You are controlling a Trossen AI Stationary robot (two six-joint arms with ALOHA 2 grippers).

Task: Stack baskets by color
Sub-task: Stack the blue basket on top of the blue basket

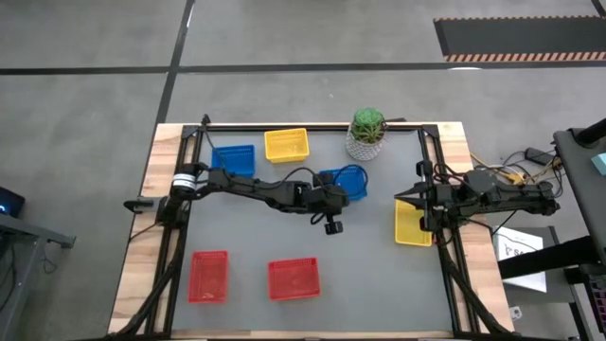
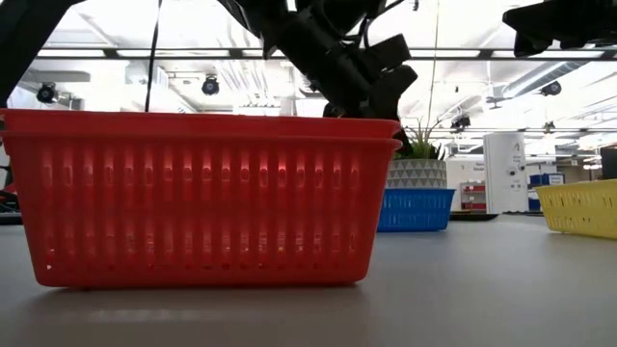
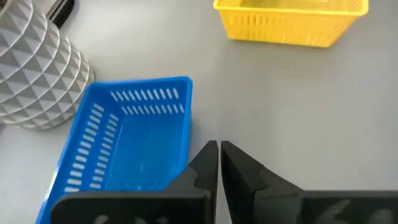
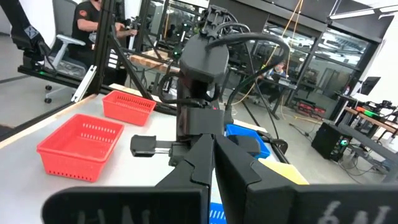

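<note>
A blue basket (image 3: 124, 143) rests on its base on the grey table, next to the white-potted plant (image 3: 31, 68). My left gripper (image 3: 219, 149) is shut, a little above the table beside this basket's corner, and holds nothing. In the high view it is at mid-table (image 1: 343, 195), by the same blue basket (image 1: 350, 176). A second blue basket (image 1: 233, 159) and a yellow basket (image 1: 286, 144) sit at the far left. Two red baskets (image 1: 209, 276) (image 1: 294, 278) sit near the front edge. My right gripper (image 4: 214, 149) is shut and empty at the table's right side (image 1: 400, 197), beside another yellow basket (image 1: 413, 224).
The plant (image 1: 367, 133) stands at the far edge, just beyond the middle blue basket. A black frame rail (image 1: 312, 124) runs around the table. In the low view a red basket (image 2: 202, 198) fills the foreground. A person shows in the room beyond the table (image 4: 93, 18).
</note>
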